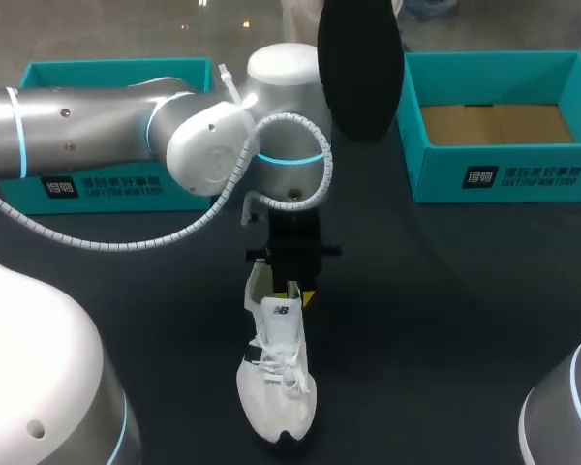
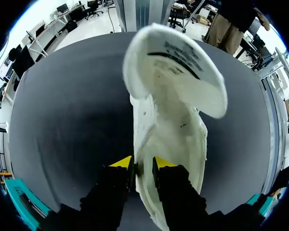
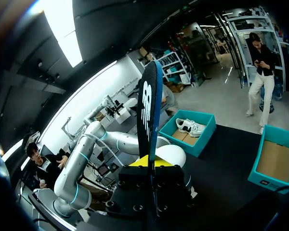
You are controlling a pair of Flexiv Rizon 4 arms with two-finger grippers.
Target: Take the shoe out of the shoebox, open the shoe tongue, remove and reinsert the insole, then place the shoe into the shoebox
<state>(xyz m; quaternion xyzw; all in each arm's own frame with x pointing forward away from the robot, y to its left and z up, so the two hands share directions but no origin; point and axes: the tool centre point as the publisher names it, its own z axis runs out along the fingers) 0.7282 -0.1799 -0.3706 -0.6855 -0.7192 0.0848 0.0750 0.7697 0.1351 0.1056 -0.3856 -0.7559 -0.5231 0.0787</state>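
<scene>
Matt dark-grey table [image 1: 445, 320]. White woven cloth and corded laces on the shoe [image 1: 276, 387]. Matt black insole [image 1: 360, 68], foam-like. Teal card, faintly sheened, on the far-right-corner shoebox [image 1: 436, 184], bare brown card inside. Smooth silver metal-look left arm [image 1: 77, 121], lightly glossy.

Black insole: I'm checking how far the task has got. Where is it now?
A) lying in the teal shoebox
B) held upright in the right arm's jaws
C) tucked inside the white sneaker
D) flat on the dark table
B: the right wrist view shows the flat black insole standing on edge, clamped between the right arm's jaws, clear of the white lace-up sneaker on the dark table.
</scene>
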